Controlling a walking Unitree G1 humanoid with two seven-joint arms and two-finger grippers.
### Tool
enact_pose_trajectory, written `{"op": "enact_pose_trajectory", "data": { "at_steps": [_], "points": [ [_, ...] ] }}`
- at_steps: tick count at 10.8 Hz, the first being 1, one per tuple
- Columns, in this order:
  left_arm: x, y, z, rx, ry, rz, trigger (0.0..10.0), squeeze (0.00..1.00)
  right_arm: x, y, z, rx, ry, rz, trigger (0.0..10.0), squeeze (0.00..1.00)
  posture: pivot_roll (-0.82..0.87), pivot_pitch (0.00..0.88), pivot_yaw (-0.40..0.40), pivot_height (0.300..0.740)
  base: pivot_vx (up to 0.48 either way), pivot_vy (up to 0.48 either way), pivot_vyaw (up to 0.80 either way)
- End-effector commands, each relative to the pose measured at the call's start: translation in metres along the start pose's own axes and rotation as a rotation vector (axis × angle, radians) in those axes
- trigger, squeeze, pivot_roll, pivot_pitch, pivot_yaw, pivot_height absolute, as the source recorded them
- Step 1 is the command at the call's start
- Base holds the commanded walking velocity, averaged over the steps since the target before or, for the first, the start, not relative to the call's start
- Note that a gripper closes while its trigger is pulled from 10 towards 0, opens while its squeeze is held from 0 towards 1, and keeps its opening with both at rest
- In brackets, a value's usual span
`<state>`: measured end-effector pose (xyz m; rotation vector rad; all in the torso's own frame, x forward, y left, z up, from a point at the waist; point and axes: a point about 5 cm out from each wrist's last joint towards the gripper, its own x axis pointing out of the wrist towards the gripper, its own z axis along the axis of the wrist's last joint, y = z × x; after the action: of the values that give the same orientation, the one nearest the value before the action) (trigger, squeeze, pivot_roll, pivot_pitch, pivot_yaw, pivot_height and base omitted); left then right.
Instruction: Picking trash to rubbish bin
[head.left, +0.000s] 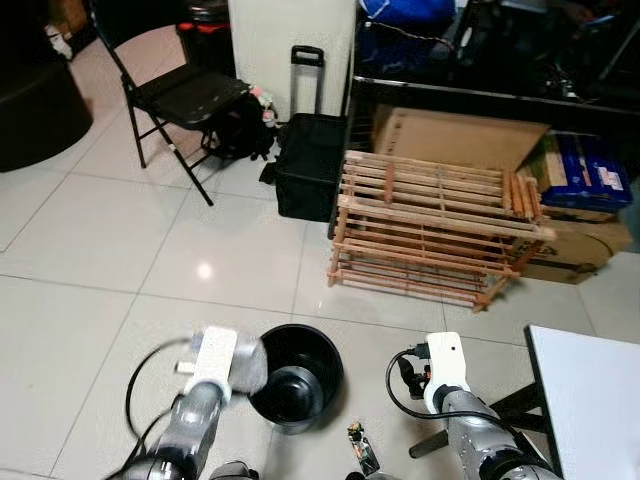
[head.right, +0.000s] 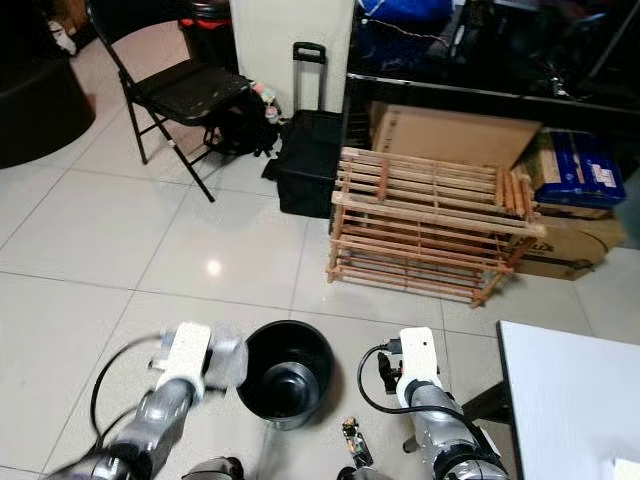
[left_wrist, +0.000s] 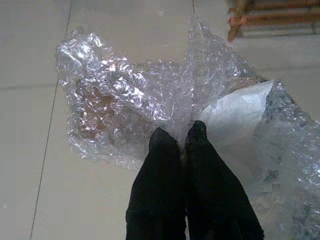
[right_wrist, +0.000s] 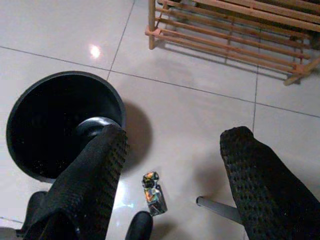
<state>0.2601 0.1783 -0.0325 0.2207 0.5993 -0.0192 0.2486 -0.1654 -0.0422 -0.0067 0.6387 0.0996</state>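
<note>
Left claw (left_wrist: 181, 137): fingers pressed together, pinching a crumpled sheet of bubble wrap (left_wrist: 150, 95); in the left eye view the wrap (head.left: 248, 362) hangs beside the left rim of the bin.

Rubbish bin (head.left: 296, 376): black round pail standing on the tiled floor (head.left: 150, 250) between the two arms, mouth up, interior dark and apparently without trash.

Right claw (right_wrist: 172, 160): fingers spread wide, holding nothing, hovering above the floor just right of the bin.

Small wrapper (right_wrist: 154, 193): a colourful scrap lying on the tile beside the bin's right side, below the right claw; also seen at the lower edge of the left eye view (head.left: 360, 445).

Step in hand (judgement): carrying the bubble wrap over the bin for release.

How to do it well (judgement): bring the wrap fully over the mouth before parting the fingers, since it now overlaps only the rim; the light, springy sheet may catch on the edge or drift outside, so a low release near the centre is safer.

Next item (judgement): the wrapper suits the already spread right claw.

Surroundings: wooden slatted rack (head.left: 430, 225) and cardboard box (head.left: 450, 135) behind the bin, black wheeled case (head.left: 310, 165), folding chair (head.left: 175, 95), and a white tabletop (head.left: 590, 400) to the right.
</note>
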Motion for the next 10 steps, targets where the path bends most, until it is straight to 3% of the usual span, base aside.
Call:
{"op": "enact_pose_trajectory", "data": {
  "at_steps": [1,4,7,9,10],
  "points": [
    [0.003,-0.01,0.01,0.025,-0.026,-0.043,10.0,0.0,-0.001,-0.003,-0.003,-0.002,0.011,-0.006,10.0,0.0,0.02,0.073,-0.065,0.74,0.0,0.0,0.0],
    [0.013,-0.025,0.053,0.061,-0.114,-0.104,10.0,0.0,-0.002,-0.004,-0.004,-0.004,0.009,-0.006,10.0,0.0,0.0,0.085,-0.068,0.74,0.0,0.0,0.0],
    [0.016,-0.045,0.081,0.088,-0.169,-0.175,10.0,0.0,-0.006,-0.01,-0.01,0.001,0.01,-0.018,10.0,0.0,-0.04,0.111,-0.069,0.74,0.0,0.0,0.0],
    [0.014,-0.07,0.089,0.122,-0.181,-0.258,10.0,0.0,-0.012,-0.017,-0.022,-0.002,0.025,-0.036,10.0,0.0,-0.08,0.159,-0.076,0.74,0.0,0.0,0.0],
    [0.013,-0.073,0.089,0.127,-0.18,-0.268,10.0,0.0,-0.013,-0.019,-0.024,-0.003,0.029,-0.039,10.0,0.0,-0.08,0.163,-0.077,0.74,0.0,0.0,0.0]
  ]
}}
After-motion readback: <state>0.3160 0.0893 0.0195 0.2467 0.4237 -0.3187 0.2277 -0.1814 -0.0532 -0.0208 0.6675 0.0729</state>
